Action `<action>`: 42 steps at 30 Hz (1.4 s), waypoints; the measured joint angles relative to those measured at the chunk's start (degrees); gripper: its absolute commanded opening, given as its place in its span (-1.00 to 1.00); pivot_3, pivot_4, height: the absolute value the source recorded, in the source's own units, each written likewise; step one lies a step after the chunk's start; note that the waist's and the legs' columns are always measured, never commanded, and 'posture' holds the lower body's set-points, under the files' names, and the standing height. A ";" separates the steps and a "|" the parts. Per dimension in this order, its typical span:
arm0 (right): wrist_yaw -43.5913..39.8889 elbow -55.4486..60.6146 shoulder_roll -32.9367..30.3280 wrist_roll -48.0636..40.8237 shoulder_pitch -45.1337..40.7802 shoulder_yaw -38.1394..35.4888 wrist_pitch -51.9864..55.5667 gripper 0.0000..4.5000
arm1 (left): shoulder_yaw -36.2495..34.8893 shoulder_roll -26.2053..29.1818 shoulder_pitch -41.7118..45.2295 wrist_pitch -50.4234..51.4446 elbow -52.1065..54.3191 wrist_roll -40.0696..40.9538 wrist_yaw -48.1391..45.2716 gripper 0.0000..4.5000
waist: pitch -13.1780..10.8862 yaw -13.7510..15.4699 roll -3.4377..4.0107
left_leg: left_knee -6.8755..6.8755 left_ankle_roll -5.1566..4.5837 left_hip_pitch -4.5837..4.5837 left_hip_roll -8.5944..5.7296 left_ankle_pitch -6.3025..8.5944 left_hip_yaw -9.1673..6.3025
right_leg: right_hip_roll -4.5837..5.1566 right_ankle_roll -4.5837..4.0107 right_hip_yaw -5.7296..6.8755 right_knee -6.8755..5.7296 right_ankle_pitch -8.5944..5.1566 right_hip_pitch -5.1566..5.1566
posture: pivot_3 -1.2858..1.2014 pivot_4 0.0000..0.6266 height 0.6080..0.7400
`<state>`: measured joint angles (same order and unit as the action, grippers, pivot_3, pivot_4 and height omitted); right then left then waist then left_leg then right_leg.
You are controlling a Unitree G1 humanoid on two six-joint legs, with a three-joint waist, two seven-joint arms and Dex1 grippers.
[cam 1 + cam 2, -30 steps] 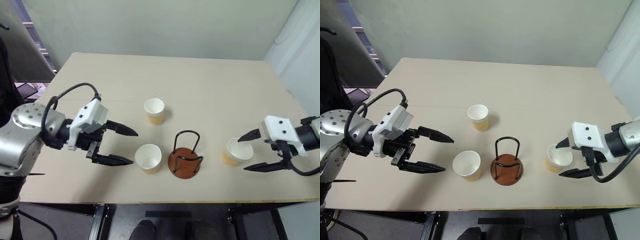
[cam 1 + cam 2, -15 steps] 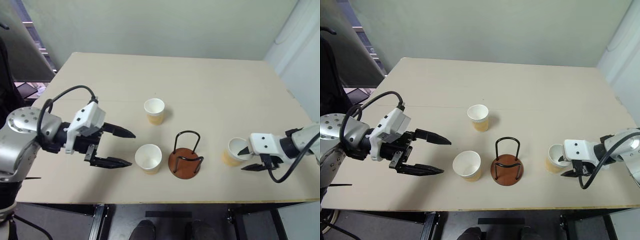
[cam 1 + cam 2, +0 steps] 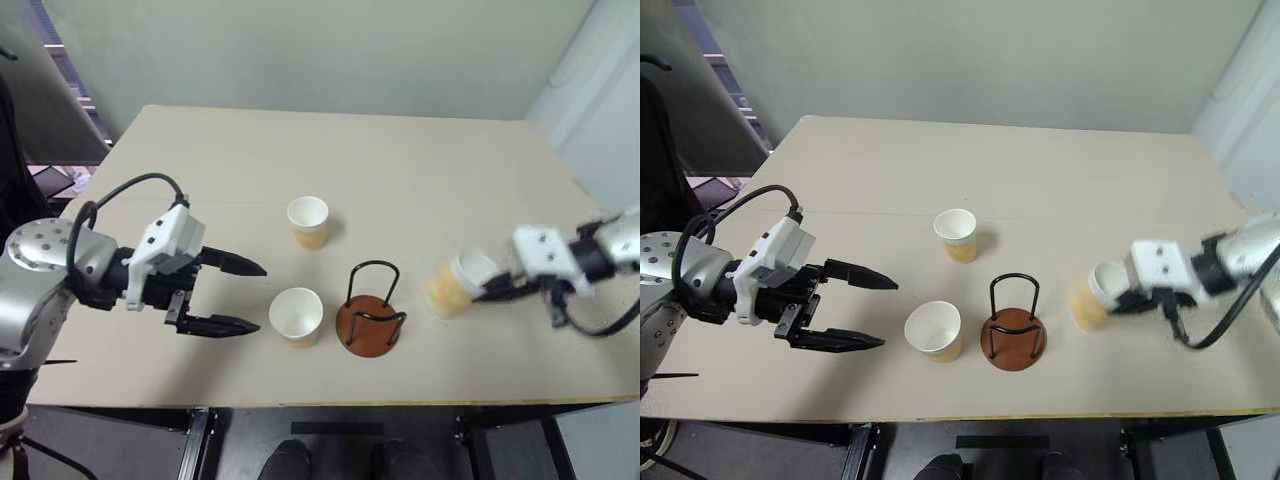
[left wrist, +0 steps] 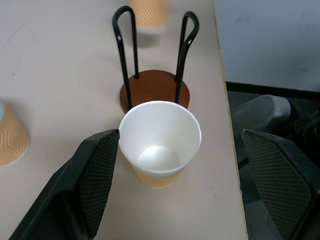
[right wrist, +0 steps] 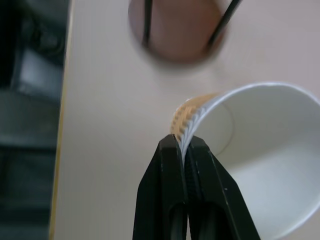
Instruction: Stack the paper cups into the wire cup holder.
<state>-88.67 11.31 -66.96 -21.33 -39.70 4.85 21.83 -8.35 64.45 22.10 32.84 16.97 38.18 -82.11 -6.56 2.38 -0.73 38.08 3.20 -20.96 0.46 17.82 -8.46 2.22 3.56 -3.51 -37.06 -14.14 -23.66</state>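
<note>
Held cup: a tapered paper cup (image 3: 452, 284), white inside and at the rim, with a rippled tan-yellow outer wall; it is tilted on its side, mouth toward the right arm, lifted off the table to the right of the wire holder.
Grip on it: the right gripper (image 5: 181, 150) pinches the cup's wall at the rim, one black finger inside and one outside, pressed tightly together on the paper.
Wire cup holder: thin black wire loops standing upright on a round reddish-brown disc base (image 3: 368, 318); it stands near the table's front edge, between the held cup and the near cup, with no cup in it.
Near cup: a second paper cup (image 3: 296, 316) stands upright, mouth up, just left of the holder; same white interior and pale tan wall.
Far cup: a third paper cup (image 3: 308, 221) stands upright farther back on the table, behind the near cup.
Left gripper: the left gripper (image 3: 245, 295) hangs well above the table with its two black fingers spread wide, holding nothing, tips pointing at the near cup.
Table: a pale beige tabletop (image 3: 400, 170).
</note>
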 measured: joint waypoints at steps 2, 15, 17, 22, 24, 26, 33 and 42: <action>-1.39 -0.05 1.80 -3.31 -9.38 -1.33 1.64 -0.98 | 0.06 -0.02 0.15 -0.50 -0.31 -0.15 -0.02 0.87 | 0.02 -0.20 -0.02 | -0.04 0.03 0.02 0.07 -0.01 -0.01 | -0.11 -0.03 0.07 0.02 -0.01 0.03 | 0.03 -0.52 1.00; -3.64 2.77 9.79 -7.75 -18.17 12.55 -0.55 -0.98 | 2.62 -0.53 1.38 -1.70 -1.09 -3.43 0.86 0.87 | 0.04 0.19 -0.06 | -0.01 0.06 -0.12 0.10 -0.01 -0.41 | -0.12 -0.12 0.13 0.04 -0.04 0.05 | 0.03 -0.52 1.00; -3.64 2.62 9.64 -7.49 -17.87 13.79 -1.53 -0.98 | 2.51 -0.49 1.22 -1.45 -1.05 -3.39 1.08 0.87 | 0.04 0.15 -0.06 | -0.03 0.06 -0.10 0.11 -0.01 -0.38 | -0.11 -0.12 0.12 0.04 -0.04 0.05 | 0.03 -0.52 1.00; -3.64 2.61 9.31 -5.34 -16.85 15.63 -4.02 -0.82 | 2.31 -0.42 0.90 -0.86 -0.12 -3.09 1.26 0.87 | 0.04 0.09 -0.06 | -0.01 0.06 -0.05 0.14 -0.01 -0.37 | -0.11 -0.13 0.12 0.03 -0.05 0.03 | 0.03 -0.52 1.00; -3.64 2.60 9.28 -4.16 -16.26 16.22 -4.90 -0.56 | 2.32 -0.33 0.96 -0.61 0.10 -2.96 1.24 0.87 | 0.04 0.07 -0.06 | 0.02 0.06 -0.04 0.14 -0.01 -0.37 | -0.11 -0.14 0.12 0.01 -0.04 0.04 | 0.03 -0.52 1.00; -3.64 2.63 9.24 -3.48 -15.57 16.52 -5.22 -0.27 | 2.45 -0.33 1.68 -0.59 0.04 -3.06 1.20 0.87 | 0.04 0.09 -0.06 | 0.04 0.06 -0.04 0.14 -0.02 -0.38 | -0.11 -0.15 0.12 0.00 -0.04 0.04 | 0.03 -0.52 1.00; -3.27 4.04 8.16 -2.69 -13.10 15.23 -2.66 0.83 | 8.80 -2.98 12.01 -3.31 -5.21 -7.46 0.24 0.87 | 0.04 0.45 -0.07 | 0.07 0.06 -0.07 0.11 -0.01 -0.39 | -0.06 -0.16 0.13 0.03 -0.02 0.04 | 0.03 -0.52 1.00; 5.36 6.73 3.40 -12.29 -2.65 -5.29 11.13 0.99 | 22.59 -11.57 25.98 -12.31 -17.58 -17.19 -7.68 0.87 | 0.03 1.11 -0.08 | 0.06 0.05 -0.24 0.03 -0.01 -0.31 | 0.04 0.01 0.12 0.08 0.09 0.06 | 0.03 -0.52 1.00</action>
<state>-83.32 18.04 -63.56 -33.61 -42.35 -0.44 32.96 14.25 52.88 48.07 20.53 -0.61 20.99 -89.79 -6.53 3.49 -0.81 38.15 3.26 -21.20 0.49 17.81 -8.77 2.27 3.57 -3.40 -36.98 -14.06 -23.60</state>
